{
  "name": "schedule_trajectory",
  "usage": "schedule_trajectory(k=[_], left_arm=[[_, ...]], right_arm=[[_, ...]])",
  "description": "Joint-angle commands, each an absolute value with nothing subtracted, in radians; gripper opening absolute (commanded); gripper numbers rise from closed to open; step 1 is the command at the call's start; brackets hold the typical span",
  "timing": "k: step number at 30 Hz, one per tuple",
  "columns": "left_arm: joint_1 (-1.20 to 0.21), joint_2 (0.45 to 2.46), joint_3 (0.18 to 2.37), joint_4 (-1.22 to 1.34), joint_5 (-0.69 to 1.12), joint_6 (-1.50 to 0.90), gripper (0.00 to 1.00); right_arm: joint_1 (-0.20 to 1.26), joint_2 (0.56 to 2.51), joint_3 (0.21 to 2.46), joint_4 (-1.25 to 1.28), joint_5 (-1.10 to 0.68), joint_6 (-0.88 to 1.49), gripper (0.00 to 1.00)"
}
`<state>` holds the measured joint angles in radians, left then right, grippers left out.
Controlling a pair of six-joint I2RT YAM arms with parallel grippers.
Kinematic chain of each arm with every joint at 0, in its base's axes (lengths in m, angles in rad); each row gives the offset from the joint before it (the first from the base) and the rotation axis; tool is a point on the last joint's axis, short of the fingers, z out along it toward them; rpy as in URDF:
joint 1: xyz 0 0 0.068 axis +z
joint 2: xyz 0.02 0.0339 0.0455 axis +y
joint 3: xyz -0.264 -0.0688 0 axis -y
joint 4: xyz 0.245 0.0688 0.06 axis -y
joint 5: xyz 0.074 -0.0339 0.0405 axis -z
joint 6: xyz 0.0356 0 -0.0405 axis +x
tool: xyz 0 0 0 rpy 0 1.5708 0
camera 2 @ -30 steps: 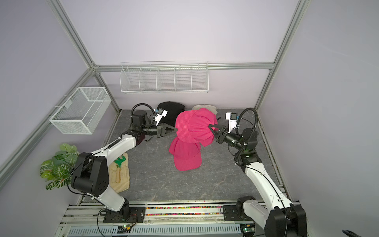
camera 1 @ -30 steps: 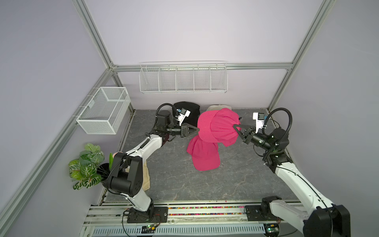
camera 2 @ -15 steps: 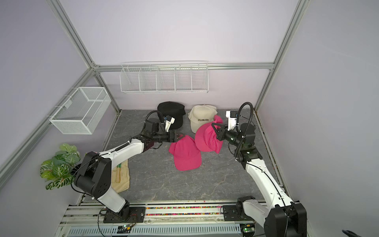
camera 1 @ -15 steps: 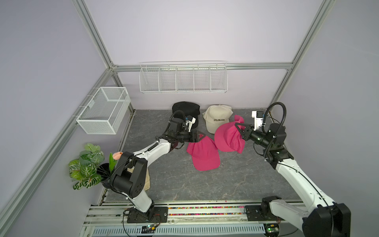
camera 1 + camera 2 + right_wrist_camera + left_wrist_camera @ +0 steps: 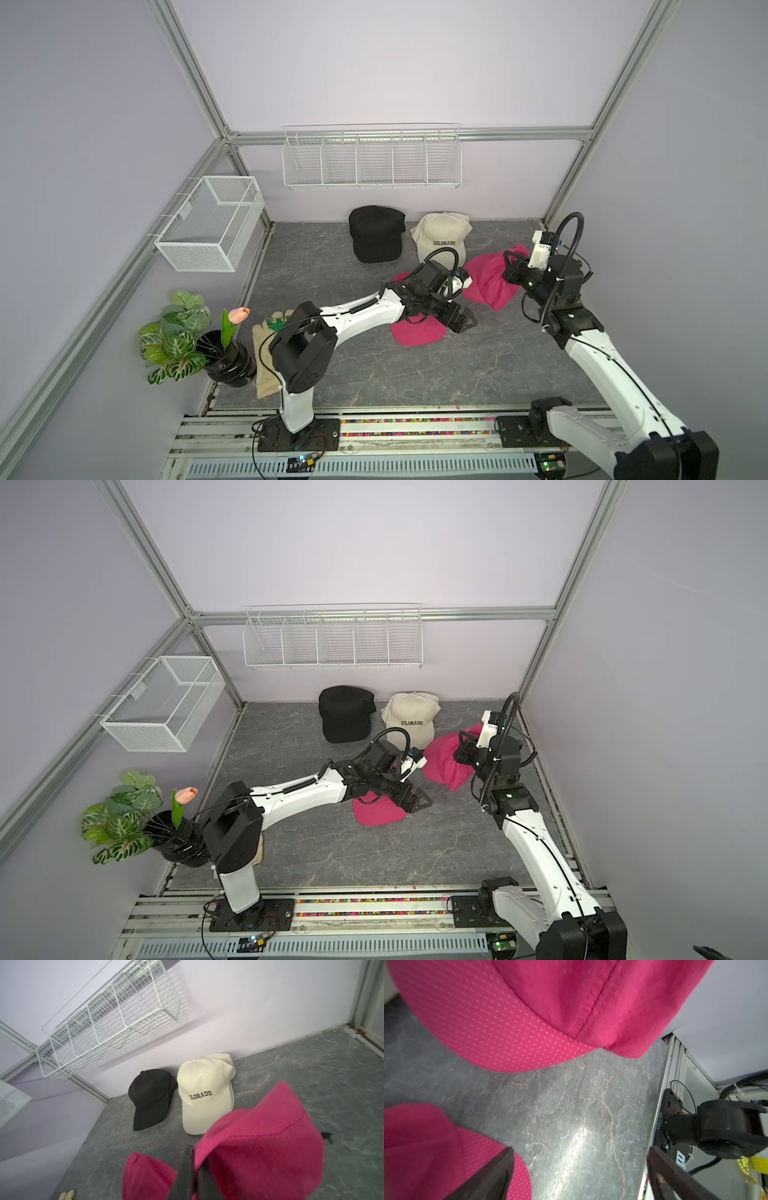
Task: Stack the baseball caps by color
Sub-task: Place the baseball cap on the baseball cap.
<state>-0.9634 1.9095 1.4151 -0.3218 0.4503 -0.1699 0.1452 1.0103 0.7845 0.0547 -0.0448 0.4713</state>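
Top views: one pink cap (image 5: 490,282) gripped, second pink cap (image 5: 417,334) loose on the counter (image 5: 374,374).
Your right fingers (image 5: 184,1176) are clenched on an edge of the pink cap, its crown slumped low over the counter; you cannot tell whether it touches. Your left fingers (image 5: 488,1178) are spread wide, grasping nothing, hovering just past the brim of the second pink cap, which lies flat on the counter under the left arm, near the held one but apart from it. At the back wall the black cap (image 5: 376,239) and the cream "COLORADO" cap (image 5: 440,230) sit side by side, brims toward the arm bases; more cream fabric shows behind the cream crown. Left wrist view: both pink brims, bare marbled counter between them.
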Motion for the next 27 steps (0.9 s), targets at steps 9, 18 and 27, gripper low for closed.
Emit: schedule_trajectory(k=[9, 18, 27], left_arm=[[-0.965, 2.059, 1.441, -0.482, 0.573, -0.109, 1.00], [-0.944, 2.029, 1.387, -0.517, 0.619, -0.071, 1.00], [-0.907, 1.909, 1.309, -0.543, 0.643, -0.007, 1.00]], right_arm=[[0.140, 1.025, 0.802, 0.009, -0.023, 0.457, 0.07], [0.140, 1.049, 0.819, 0.002, -0.057, 0.457, 0.07], [0.152, 1.118, 0.908, -0.074, -0.245, 0.354, 0.07]])
